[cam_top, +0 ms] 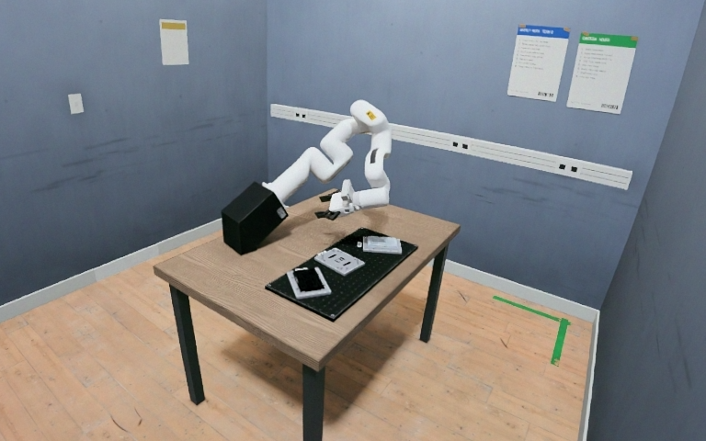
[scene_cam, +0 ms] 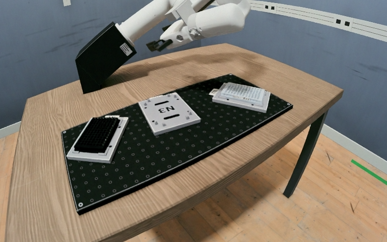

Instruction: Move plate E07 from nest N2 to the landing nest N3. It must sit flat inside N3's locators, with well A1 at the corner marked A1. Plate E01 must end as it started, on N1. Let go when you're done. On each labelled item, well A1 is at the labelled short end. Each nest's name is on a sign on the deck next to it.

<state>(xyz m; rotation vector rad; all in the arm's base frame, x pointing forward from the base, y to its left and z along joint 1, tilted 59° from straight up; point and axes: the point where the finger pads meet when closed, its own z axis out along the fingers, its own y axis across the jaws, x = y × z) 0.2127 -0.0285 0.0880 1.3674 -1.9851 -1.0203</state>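
Note:
A black well plate (scene_cam: pixel 97 134) sits on a white nest at the left end of the black deck (scene_cam: pixel 147 156). A clear well plate (scene_cam: pixel 242 93) sits on a white nest at the right end. The plate labels and the nest signs are too small to read, so I cannot tell which plate is E07. The empty white nest N3 (scene_cam: pixel 168 114) lies between them, its name printed on its face. My gripper (scene_cam: pixel 156 45) is open and empty, in the air behind the deck, far from both plates. In the top view the gripper (cam_top: pixel 326 206) hangs above the table's rear part.
The arm's black base box (scene_cam: pixel 102 57) stands tilted midway along the table's back edge. The arm's white links arch above the rear of the table. A small white sign (scene_cam: pixel 213 92) lies on the deck next to the clear plate's nest.

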